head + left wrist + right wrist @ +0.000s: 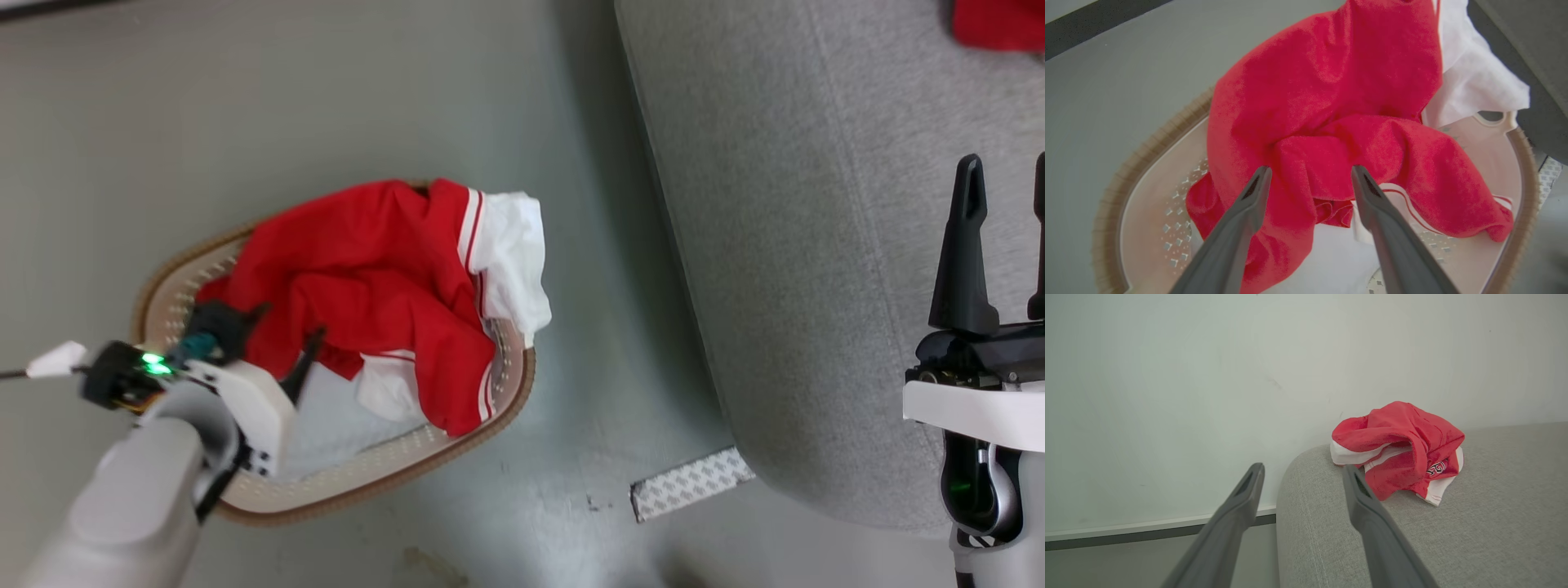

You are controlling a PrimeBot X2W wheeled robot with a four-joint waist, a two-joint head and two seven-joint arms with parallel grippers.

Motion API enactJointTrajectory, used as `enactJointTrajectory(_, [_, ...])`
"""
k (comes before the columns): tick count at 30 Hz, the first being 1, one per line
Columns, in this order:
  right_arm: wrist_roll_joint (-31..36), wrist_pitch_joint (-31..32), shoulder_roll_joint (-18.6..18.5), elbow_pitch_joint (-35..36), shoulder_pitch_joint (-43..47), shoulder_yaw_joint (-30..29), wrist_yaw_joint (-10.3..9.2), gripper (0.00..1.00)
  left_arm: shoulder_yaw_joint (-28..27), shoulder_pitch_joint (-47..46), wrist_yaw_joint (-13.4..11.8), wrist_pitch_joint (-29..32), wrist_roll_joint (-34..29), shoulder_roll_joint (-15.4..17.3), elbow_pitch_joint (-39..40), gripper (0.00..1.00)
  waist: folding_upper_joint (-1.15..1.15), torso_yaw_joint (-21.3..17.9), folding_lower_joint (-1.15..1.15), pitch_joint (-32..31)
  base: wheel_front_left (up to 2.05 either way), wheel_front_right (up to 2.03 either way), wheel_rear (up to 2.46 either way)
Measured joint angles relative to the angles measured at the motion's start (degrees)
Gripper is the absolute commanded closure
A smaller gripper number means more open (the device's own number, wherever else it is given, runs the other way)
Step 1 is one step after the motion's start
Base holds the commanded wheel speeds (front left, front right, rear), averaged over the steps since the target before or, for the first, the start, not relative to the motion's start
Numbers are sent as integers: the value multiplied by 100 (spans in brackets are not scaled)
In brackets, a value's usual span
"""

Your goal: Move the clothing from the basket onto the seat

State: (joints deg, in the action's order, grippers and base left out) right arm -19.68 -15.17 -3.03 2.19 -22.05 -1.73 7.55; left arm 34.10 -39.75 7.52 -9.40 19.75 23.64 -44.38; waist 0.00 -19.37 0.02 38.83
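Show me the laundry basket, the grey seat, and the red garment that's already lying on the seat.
basket (529, 377): head view, the brown rim on its right side.
seat (816, 245): head view, bare grey top fabric.
red garment (1400, 437): right wrist view, its red upper fold.

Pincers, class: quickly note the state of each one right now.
Left pincer: open, over the clothing in the basket.
Right pincer: open, empty, near the seat.
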Motion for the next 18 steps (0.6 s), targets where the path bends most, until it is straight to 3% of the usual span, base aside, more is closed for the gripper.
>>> enactJointTrajectory(18, [-520, 0, 7, 124, -263, 168, 0, 0, 880, -1213, -9, 492, -71, 313, -1496, 0, 0, -465, -1, 1097, 0, 0, 0])
